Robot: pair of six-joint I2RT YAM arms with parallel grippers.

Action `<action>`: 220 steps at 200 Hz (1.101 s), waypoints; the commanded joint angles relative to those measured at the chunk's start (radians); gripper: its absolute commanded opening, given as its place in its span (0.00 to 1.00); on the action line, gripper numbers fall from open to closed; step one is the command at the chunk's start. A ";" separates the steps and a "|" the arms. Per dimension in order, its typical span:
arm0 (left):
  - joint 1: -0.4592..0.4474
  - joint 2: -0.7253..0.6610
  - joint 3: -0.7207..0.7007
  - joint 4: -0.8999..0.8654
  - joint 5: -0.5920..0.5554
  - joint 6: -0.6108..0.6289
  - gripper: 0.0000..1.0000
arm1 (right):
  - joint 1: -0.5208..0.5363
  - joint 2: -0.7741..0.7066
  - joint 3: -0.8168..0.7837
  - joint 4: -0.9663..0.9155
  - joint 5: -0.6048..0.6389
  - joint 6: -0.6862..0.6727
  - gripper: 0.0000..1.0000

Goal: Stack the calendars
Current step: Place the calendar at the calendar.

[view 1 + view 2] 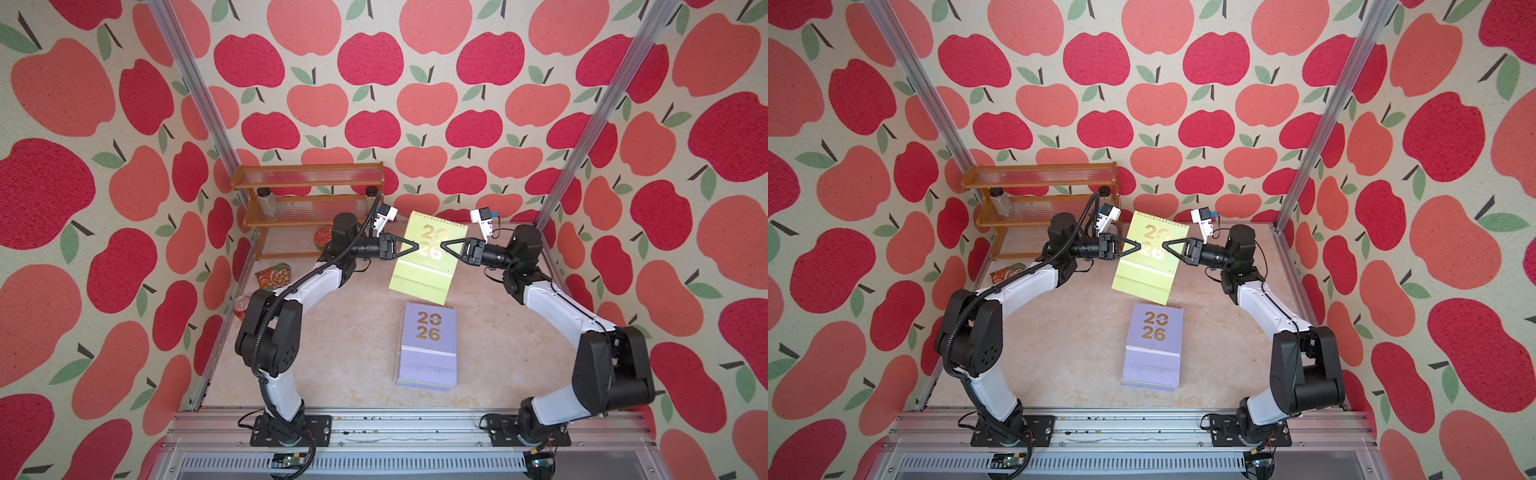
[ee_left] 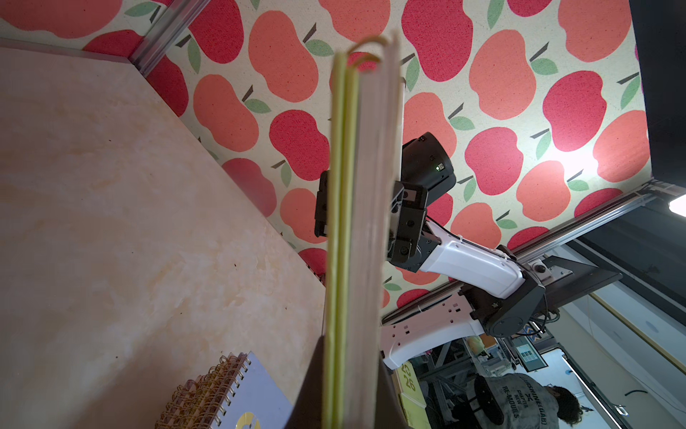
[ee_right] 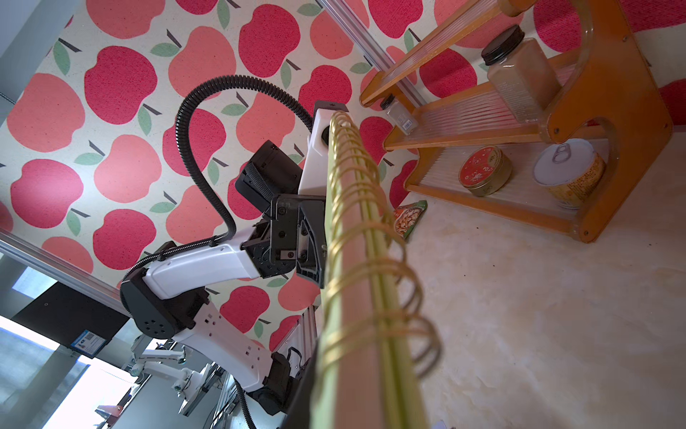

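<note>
1. The green calendar [image 1: 419, 272] hangs clear of the bench [image 1: 340, 340]. It is face up and slightly skewed, with its gold spiral edge toward the back wall.
2. The left tool [image 1: 417, 246] is clenched on its left side and the right tool [image 1: 443, 245] on its right side. Each reaches in over the cover, and the two tips face each other across the gold "2026", close but apart.
3. In both wrist views the green calendar [image 2: 352, 223] [image 3: 356, 297] runs edge-on out of the tool holding it.
4. A pile of calendars [image 1: 428, 349] with a lilac cover on top lies flat on the bench, nearer the robot's base. It sits just in front of the held one and does not touch it.
5. A wooden rack [image 1: 307, 178] stands in the back left corner with a jar [image 1: 267, 202] on it. A snack packet [image 1: 274, 277] lies on the bench beside the left arm.
</note>
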 commanded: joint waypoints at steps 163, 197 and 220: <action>0.021 -0.097 0.062 -0.161 0.065 0.146 0.12 | -0.003 0.080 0.255 -0.796 -0.183 -0.427 0.00; 0.016 -0.103 0.067 -0.204 0.065 0.177 0.00 | -0.003 0.086 0.267 -0.797 -0.161 -0.430 0.12; 0.023 -0.112 0.060 -0.201 0.055 0.178 0.00 | -0.008 0.063 0.247 -0.788 -0.140 -0.439 0.37</action>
